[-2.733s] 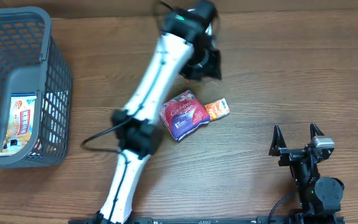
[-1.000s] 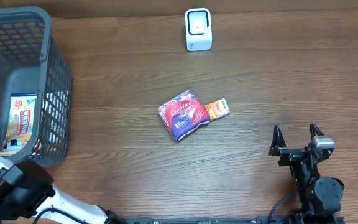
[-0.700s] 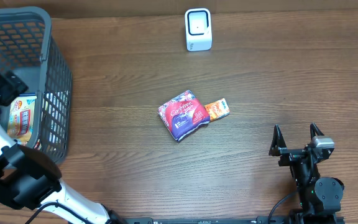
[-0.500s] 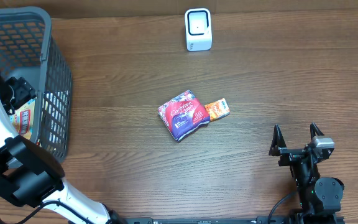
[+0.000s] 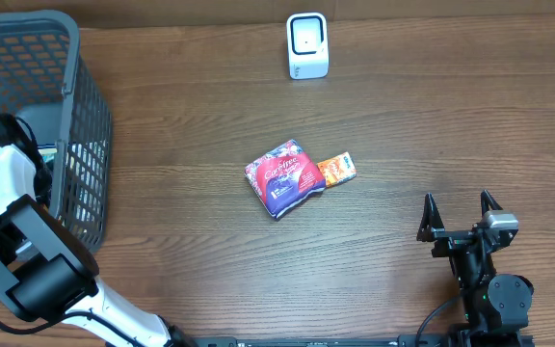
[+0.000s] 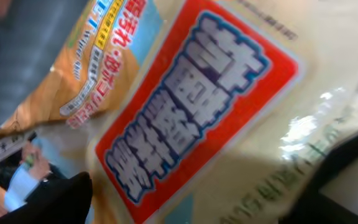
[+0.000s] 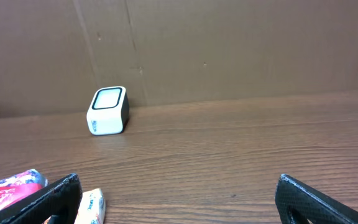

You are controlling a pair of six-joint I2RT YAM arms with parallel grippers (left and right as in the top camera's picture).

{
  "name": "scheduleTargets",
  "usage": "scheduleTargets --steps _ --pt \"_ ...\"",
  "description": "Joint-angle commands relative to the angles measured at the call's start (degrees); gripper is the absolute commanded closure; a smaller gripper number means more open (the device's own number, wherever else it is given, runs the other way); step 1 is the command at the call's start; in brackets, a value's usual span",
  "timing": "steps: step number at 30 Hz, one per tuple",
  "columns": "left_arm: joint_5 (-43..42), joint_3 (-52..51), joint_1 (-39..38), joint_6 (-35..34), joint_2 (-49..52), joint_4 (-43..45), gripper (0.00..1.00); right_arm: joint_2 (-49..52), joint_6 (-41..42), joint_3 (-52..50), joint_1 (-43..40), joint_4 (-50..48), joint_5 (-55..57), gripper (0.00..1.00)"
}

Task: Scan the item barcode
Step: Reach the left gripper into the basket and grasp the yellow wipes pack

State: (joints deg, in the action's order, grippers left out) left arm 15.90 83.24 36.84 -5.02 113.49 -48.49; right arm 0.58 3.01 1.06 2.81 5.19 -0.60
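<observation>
Reaching down into the grey basket (image 5: 77, 116) at the left edge of the table (image 5: 403, 125), the left arm (image 5: 3, 183) now bends over the spot where the yellow packet (image 6: 191, 118) lies. A second ago that packet could be seen plainly from above on the basket floor, with the arm already over the basket. Now the arm covers it in the top view. A little before that, the same arm was stretched far across the table up by the white scanner (image 5: 307, 45). The left wrist camera is very close to the packet, and its big red label with white and blue letters fills a large part of the picture. The left gripper (image 6: 197, 180) has one dark finger (image 6: 55, 199) at the bottom left and another at the right edge, with the packet between them. I cannot tell if they are squeezing the packet or only sitting beside it. The right gripper (image 5: 459, 200) has not moved at all and rests near the bottom right with its jaws spread wide and nothing in them. The purple and red snack bag (image 5: 285, 177) and the small orange packet (image 5: 336, 170) touching it are in the middle of the table, just where they were. The scanner stands at the far edge as before.
</observation>
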Motion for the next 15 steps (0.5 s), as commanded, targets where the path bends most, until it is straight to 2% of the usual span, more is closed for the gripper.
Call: scheduleTargets --steps 1,3,4,6,8,13,15 --pt "2.6 -2.1 0.4 2.3 -0.3 1.2 0.48 -0.4 -0.1 -0.6 0.1 -0.3 0.5 0.0" --pt "2.6 -2.0 0.4 2.3 -0.3 1.3 0.96 -0.4 -0.1 -0.6 0.1 -0.3 0.5 0.0" --pt "2.6 -1.2 0.4 2.2 -0.4 0.6 0.96 -0.4 -0.1 -0.6 0.1 -0.3 0.5 0.0" --pt "2.5 4.9 0.3 -2.2 -1.0 -5.0 0.96 -0.4 -0.1 -0.6 0.1 -0.3 0.5 0.0" --pt "0.1 16.3 0.2 -6.7 -2.0 -13.0 0.96 -0.4 -0.1 -0.6 0.1 -0.3 0.5 0.0" --pt "-19.6 44.8 0.2 -6.8 -10.0 -23.8 0.96 -0.4 -0.1 -0.6 0.1 -0.3 0.5 0.0" --pt "-24.9 48.9 0.0 -7.3 -14.7 -23.7 0.96 -0.4 -0.1 -0.6 0.1 -0.3 0.5 0.0"
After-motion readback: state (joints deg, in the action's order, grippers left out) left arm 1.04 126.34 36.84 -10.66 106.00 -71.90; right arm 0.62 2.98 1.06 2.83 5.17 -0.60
